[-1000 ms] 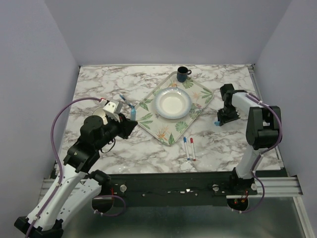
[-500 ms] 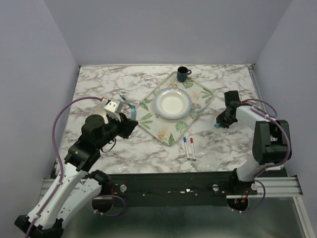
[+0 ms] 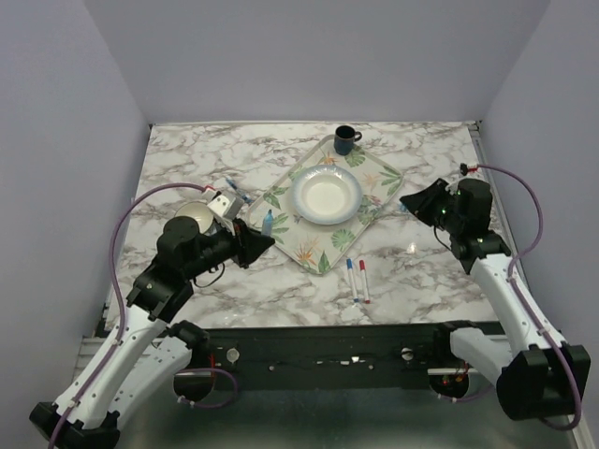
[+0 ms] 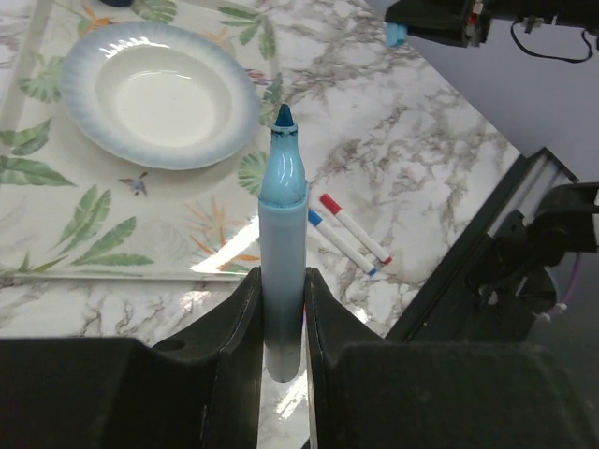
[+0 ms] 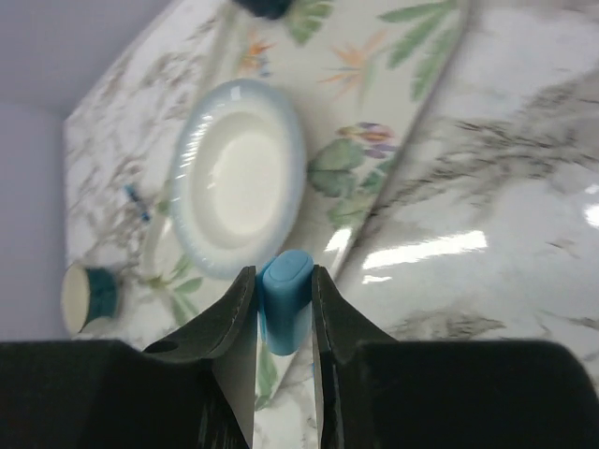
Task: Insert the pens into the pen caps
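From the top view, the left gripper (image 3: 255, 239) was clamped on the light-blue marker (image 3: 267, 223). The marker's long axis ran from the jaws toward 1 o'clock, and its bare tip hung over the near-left rim of the tray (image 3: 387, 194). The right gripper (image 3: 413, 204) lay at about 3 o'clock from that tip, well apart from it, with the plate (image 3: 326, 196) between them. Its jaws pointed back toward 9 o'clock. What it held was too small to tell there. The two white markers (image 3: 358, 278) lay side by side on the table at about 5 o'clock from the plate. Neither arm was near them.

In the left wrist view, the marker stood between the fingers, its dark tip at 12 o'clock. The light-blue cap (image 4: 396, 35) showed at 1 o'clock, poking from the right gripper at the frame's top edge. It sat off the marker's axis, so I judged that the two still needed lining up before they could meet.

The right wrist view showed the grip that the others hid. The jaws were pinched on the cap, whose free end pointed to 12 o'clock toward the plate. I could not tell whether that end was the open mouth. The marker was not in that view.
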### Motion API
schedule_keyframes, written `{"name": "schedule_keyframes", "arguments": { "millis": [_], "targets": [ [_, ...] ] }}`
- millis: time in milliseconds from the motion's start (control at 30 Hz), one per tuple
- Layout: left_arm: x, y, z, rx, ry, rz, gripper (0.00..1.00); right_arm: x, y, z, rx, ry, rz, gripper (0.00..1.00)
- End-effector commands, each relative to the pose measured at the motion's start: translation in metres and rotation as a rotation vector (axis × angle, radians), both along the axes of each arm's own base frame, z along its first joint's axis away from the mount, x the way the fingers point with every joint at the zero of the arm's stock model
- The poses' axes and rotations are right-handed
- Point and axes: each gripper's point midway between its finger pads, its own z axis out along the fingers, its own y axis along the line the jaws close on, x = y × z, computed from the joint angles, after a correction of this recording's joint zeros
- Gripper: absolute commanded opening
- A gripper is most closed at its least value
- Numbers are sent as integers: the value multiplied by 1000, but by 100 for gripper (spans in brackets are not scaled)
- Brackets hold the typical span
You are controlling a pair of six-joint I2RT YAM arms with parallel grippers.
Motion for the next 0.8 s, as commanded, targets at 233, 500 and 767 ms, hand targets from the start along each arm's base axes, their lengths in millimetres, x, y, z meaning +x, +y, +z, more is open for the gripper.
{"name": "schedule_keyframes", "arguments": {
  "millis": [233,500,767],
  "targets": [
    [-65,-52,25,-228,56,-510,0,-91,167,170,286,-670,759,1],
    [-75,-53,36,-276,38,-563,0,-130,226,228,435,-865,961,1],
    [-88,-53,45,-318,30,-628,0,-159,265,253,535,-948,1135,1]
  ]
}}
